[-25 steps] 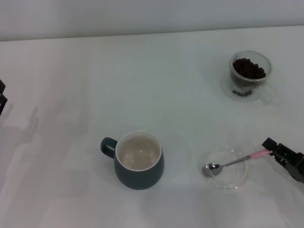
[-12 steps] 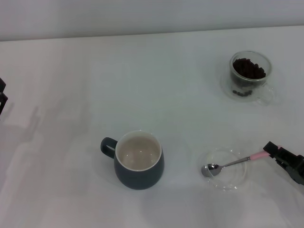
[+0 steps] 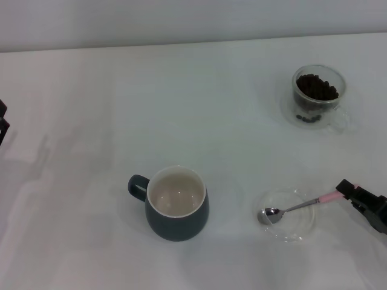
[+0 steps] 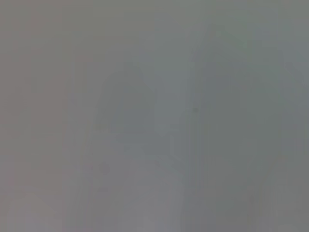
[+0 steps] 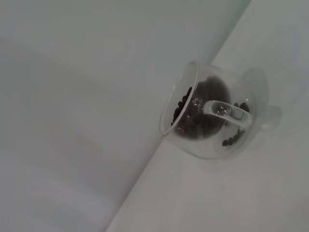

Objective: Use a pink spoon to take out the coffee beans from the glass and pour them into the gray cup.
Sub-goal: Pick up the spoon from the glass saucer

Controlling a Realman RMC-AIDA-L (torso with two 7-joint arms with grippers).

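The pink spoon (image 3: 296, 207) lies with its silver bowl in a shallow clear saucer (image 3: 300, 231) and its pink handle pointing right. My right gripper (image 3: 349, 192) is at the end of that handle, low over the table by the right edge. The glass (image 3: 319, 96) stands at the far right, holding a heap of dark coffee beans (image 3: 317, 86). The right wrist view also shows the glass (image 5: 212, 116) and its beans (image 5: 193, 113). The gray cup (image 3: 177, 205) stands empty in the front middle, its handle to the left. My left gripper (image 3: 2, 124) is parked at the left edge.
The white table (image 3: 181, 103) ends at a pale back wall behind the glass. The left wrist view shows only a plain grey surface.
My right gripper has barely moved at the spoon handle's end. The spoon, glass and cup have stayed in place.
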